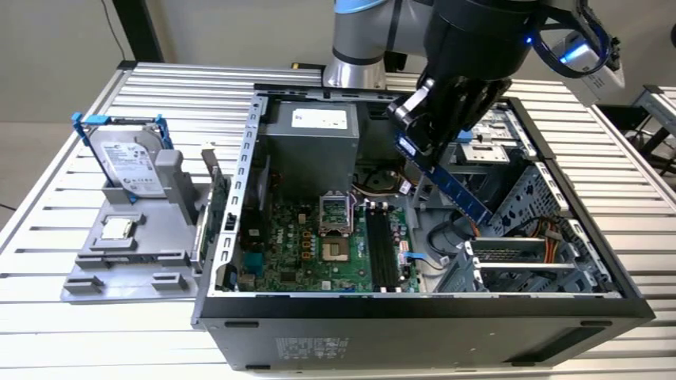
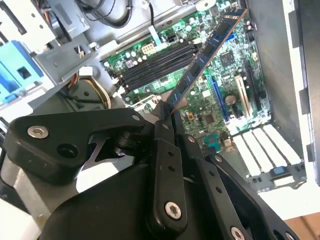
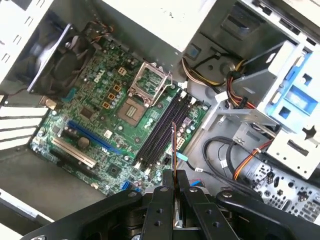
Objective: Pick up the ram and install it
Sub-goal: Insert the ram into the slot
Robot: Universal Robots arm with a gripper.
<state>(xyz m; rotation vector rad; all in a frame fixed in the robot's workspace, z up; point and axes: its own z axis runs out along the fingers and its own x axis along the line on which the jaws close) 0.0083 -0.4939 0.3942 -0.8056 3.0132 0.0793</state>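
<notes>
My gripper point(image 1: 420, 131) is shut on the ram point(image 1: 449, 186), a long thin bluish-green stick that hangs tilted above the open computer case. In the second wrist view the ram point(image 2: 202, 62) slants out from my gripper point(image 2: 164, 115) over the green motherboard point(image 2: 220, 95). The first wrist view has the ram point(image 3: 174, 147) edge-on, held in my gripper point(image 3: 174, 174) above the near end of the black memory slots point(image 3: 160, 130). The ram is clear of the slots point(image 1: 382, 249), which stand bare.
A silver hard drive in a blue frame point(image 1: 127, 158) stands on a grey holder point(image 1: 122, 261) at the exterior view's left. Inside the case point(image 1: 423, 317) are the power supply point(image 1: 306, 142), a drive cage point(image 1: 528, 202), loose cables point(image 3: 240, 160) and a fan point(image 3: 60, 60).
</notes>
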